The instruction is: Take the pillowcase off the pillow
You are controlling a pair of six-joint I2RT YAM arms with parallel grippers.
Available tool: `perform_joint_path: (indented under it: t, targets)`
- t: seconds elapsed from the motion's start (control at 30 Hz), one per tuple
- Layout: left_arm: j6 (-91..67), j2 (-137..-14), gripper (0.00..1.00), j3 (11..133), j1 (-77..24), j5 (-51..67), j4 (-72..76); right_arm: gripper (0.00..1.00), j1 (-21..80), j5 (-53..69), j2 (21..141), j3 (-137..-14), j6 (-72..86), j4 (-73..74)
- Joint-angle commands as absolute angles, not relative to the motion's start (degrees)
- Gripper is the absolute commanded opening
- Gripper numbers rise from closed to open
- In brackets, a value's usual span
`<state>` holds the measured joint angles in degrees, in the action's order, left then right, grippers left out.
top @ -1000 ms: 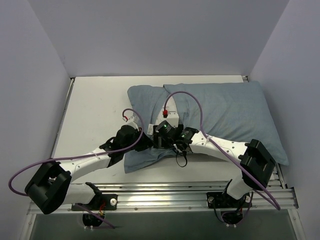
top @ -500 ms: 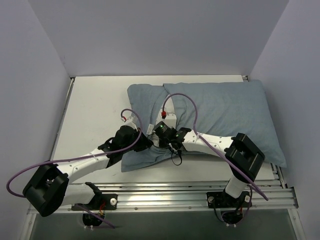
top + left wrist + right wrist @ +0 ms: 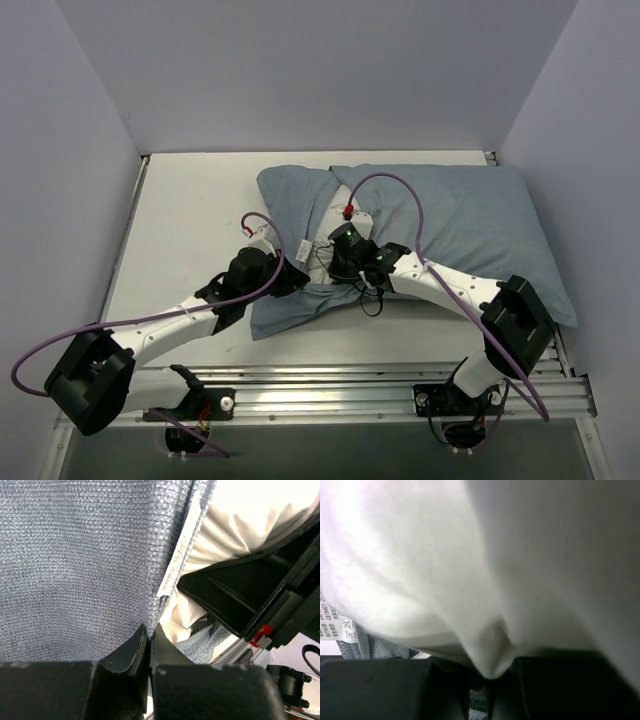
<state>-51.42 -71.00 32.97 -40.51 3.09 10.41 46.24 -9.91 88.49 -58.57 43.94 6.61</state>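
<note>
The blue-grey pillowcase (image 3: 450,220) lies across the table with the pillow inside. At its open left end a patch of the white pillow (image 3: 322,222) shows. My left gripper (image 3: 293,278) is shut on the pillowcase's edge; in the left wrist view the fingers (image 3: 131,652) pinch the grey weave (image 3: 85,565) beside a printed label (image 3: 175,565). My right gripper (image 3: 342,262) reaches into the opening. In the right wrist view it (image 3: 490,669) is shut on a fold of the pillow (image 3: 520,555), whose white cloth fills the frame.
White walls (image 3: 90,200) close the table in on the left, back and right. A metal rail (image 3: 350,385) runs along the near edge by the arm bases. Purple cables (image 3: 390,185) loop above the pillowcase. The right arm's black body (image 3: 250,600) sits close to my left fingers.
The right gripper went from open to shut on the pillow's white cloth and moved slightly toward the back of the table. More white shows in the opening. The left gripper kept its hold.
</note>
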Motion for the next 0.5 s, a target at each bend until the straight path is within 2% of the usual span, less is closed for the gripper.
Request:
perform_joint_path:
  t: [0.0, 0.23, 0.47]
  targets:
    - [-48.69, -72.15, 0.02, 31.9, -41.04, 6.24, 1.93, 0.0, 40.44, -19.43, 84.99, -60.81, 45.61, 0.09]
    - [-47.82, -73.48, 0.02, 32.69, -42.27, 7.21, 3.34, 0.0, 38.15, -16.0, 84.73, -65.04, 48.68, -7.73]
    - [-45.79, -68.65, 0.02, 33.84, -44.38, 7.74, 3.78, 0.0, 36.3, -15.92, 87.71, -68.64, 49.13, -10.37]
